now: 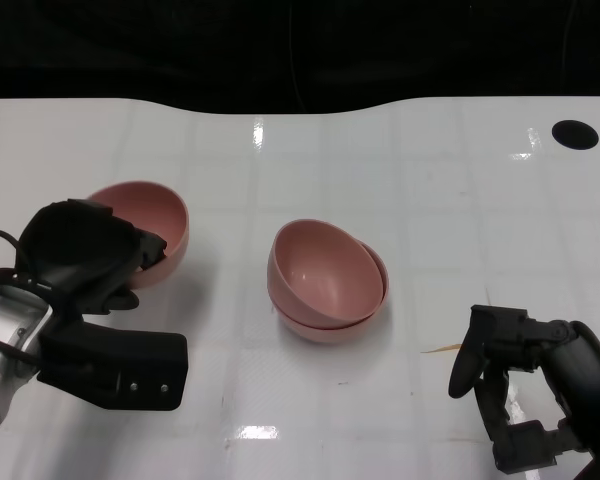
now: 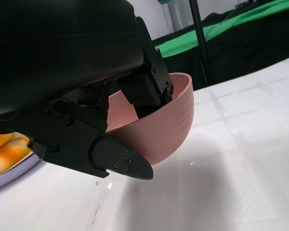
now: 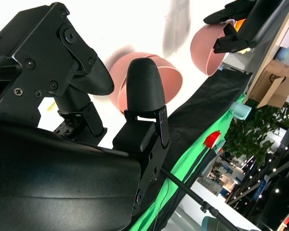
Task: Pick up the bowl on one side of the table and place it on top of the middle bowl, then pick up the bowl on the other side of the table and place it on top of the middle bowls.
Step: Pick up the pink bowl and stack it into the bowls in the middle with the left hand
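First bowl already sits tilted in the middle bowl [image 1: 327, 280]; the left robot hand [image 1: 85, 255] grasps the side bowl [image 1: 155, 225] by its rim, seemingly barely off the surface [image 1: 460, 180]. Right robot hand [image 1: 525, 385] released, empty. Next: lift and carry it onto the stack.

The scene was brightly and evenly lit from above: the glossy white desk [image 1: 460, 200] carried small glare patches at the upper middle, upper right and lower middle of the head view, and soft shadows lay beside the stacked pink bowls [image 1: 328, 280] and under the left hand [image 1: 90, 262]. The background along the top edge was almost black. In both wrist views the near black shells were dark and slightly soft, while the desk nearly washed out.
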